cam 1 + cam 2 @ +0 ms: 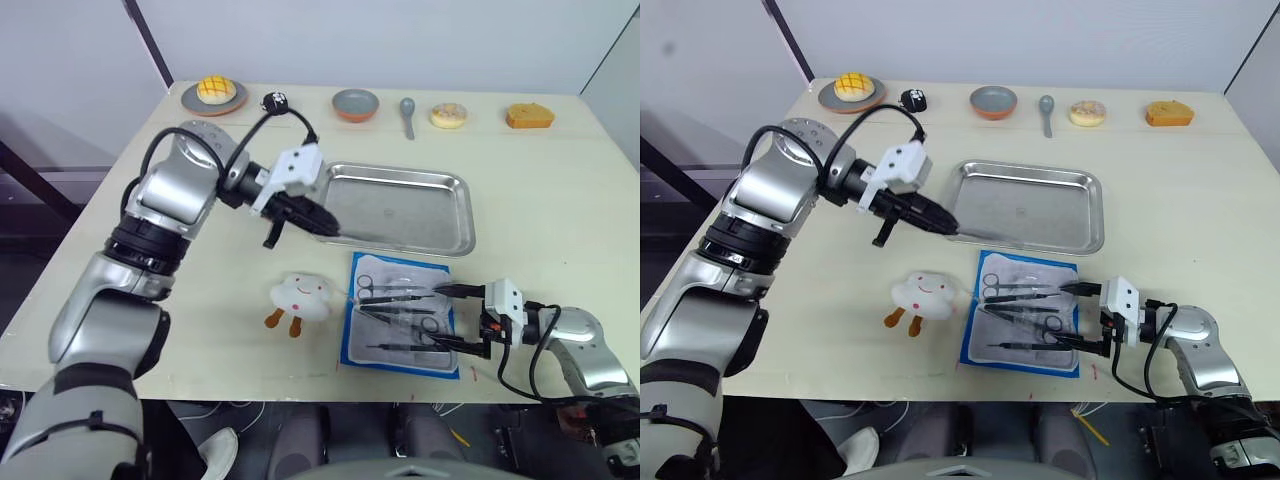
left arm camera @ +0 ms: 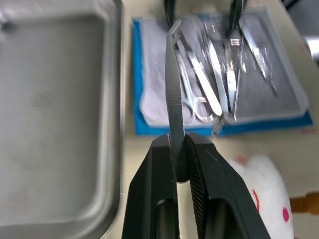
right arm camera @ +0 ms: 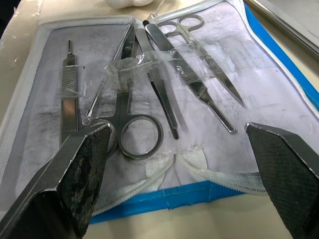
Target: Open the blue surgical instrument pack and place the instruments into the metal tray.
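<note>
Nearest the head camera, the right gripper hangs at the open pack's edge, fingers spread wide and empty. Several instruments remain on the pale lining, some under clear tape — a detail only the right wrist view gives. Left gripper is clamped on a pair of tweezers at the tray's near rim; the tray looks bare — so unloading seems barely begun.

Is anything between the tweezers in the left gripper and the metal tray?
Nothing visible. The left gripper holds the tweezers right beside the metal tray near its front left corner, and the tray's floor is bare.
</note>
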Robot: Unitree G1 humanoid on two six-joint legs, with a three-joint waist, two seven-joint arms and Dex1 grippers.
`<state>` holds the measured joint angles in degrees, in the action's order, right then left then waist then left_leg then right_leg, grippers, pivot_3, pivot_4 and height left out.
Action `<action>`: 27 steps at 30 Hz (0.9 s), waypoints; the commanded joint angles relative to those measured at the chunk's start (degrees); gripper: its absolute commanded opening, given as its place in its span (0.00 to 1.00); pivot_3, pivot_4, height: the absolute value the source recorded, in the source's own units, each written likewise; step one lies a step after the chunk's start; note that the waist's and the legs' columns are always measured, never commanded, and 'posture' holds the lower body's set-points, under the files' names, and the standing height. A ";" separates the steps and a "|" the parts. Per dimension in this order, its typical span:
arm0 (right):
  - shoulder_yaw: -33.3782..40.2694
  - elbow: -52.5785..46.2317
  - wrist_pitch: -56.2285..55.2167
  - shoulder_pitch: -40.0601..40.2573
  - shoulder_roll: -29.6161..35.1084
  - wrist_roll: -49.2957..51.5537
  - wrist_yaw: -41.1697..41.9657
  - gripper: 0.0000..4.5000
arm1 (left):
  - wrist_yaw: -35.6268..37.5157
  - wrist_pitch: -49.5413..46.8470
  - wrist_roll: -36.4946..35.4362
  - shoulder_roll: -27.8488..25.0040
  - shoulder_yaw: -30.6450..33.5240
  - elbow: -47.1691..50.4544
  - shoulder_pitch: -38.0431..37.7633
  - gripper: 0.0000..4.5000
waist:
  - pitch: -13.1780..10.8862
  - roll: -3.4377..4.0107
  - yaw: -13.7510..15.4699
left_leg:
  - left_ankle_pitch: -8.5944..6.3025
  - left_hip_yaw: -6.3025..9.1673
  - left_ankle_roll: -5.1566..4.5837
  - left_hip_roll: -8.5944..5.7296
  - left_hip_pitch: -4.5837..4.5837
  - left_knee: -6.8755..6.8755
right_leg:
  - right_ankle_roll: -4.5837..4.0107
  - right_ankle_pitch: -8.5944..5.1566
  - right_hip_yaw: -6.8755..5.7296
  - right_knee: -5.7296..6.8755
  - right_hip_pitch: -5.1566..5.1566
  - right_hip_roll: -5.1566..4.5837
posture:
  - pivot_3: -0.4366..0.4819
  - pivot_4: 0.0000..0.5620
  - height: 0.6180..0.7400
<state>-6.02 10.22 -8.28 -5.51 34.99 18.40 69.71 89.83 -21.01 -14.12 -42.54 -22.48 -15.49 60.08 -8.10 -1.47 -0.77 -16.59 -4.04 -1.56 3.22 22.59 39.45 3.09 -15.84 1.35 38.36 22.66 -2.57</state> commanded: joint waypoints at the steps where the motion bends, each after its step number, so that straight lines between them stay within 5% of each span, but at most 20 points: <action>1: -3.57 4.52 1.91 1.82 -0.31 -4.71 -0.55 1.00 | -6.34 -2.46 -3.20 5.48 6.88 -2.39 1.40 0.01 | 0.01 -0.02 -0.11 | 0.00 0.00 0.00 0.00 0.00 0.00 | 0.00 0.00 0.00 0.00 0.00 0.00 | 0.48 0.27 0.94; 4: -3.46 4.54 1.64 1.94 -0.56 -4.60 -0.57 1.00 | -14.76 -7.11 -7.38 11.24 13.52 -3.01 1.01 0.01 | 0.01 -0.03 -0.11 | 0.01 0.01 0.02 0.01 -0.01 0.00 | 0.00 0.00 0.01 0.02 0.01 0.00 | 0.48 0.27 0.94; 12: -3.38 4.21 1.10 2.67 -0.35 -4.58 -0.47 1.00 | -46.13 -13.12 0.23 19.49 19.73 -3.22 -0.41 0.01 | 0.07 -0.11 -0.09 | 0.12 0.06 0.21 0.00 -0.01 -0.01 | 0.00 0.01 0.01 0.03 0.00 -0.01 | 0.48 0.27 0.94; 27: -3.08 3.47 0.96 3.66 0.07 -4.41 -0.67 1.00 | -73.60 -31.81 3.89 32.08 23.49 7.23 -8.62 0.01 | 0.12 -0.18 0.07 | 0.13 0.05 0.25 -0.01 -0.03 -0.03 | 0.00 0.01 0.03 0.03 -0.01 -0.03 | 0.48 0.27 0.94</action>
<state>-5.95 10.21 -8.98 -4.89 34.57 18.40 69.27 19.19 -51.49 -10.22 -11.38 -0.71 -11.33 51.11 -7.97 -1.65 -0.71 -16.45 -3.99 -1.32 3.21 22.56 39.41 3.09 -15.83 1.37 38.39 22.65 -2.60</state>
